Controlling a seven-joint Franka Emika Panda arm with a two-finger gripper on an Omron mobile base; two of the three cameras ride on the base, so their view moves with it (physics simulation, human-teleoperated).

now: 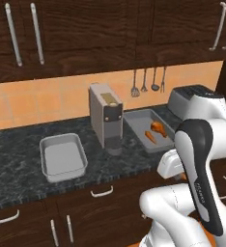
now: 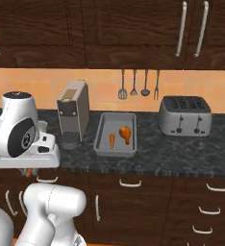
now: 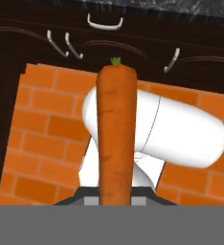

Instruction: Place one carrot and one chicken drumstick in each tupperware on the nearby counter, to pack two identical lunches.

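I cannot see the fingertips: the carrot point(image 3: 116, 139) covers them, its lower end cut off.

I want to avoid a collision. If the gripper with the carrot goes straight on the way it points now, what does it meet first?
Probably the robot's own white link, which lies just past the held carrot. Beyond it come the brick floor and the cabinet fronts. Depth is unclear.

I count two tupperwares: one point(image 1: 63, 157) left of the coffee machine point(image 1: 106, 118), one point(image 1: 148, 126) right. Two carrots point(image 3: 116, 134) point(image 2: 112, 140), one drumstick point(image 2: 126, 133), one toaster point(image 2: 184, 115).
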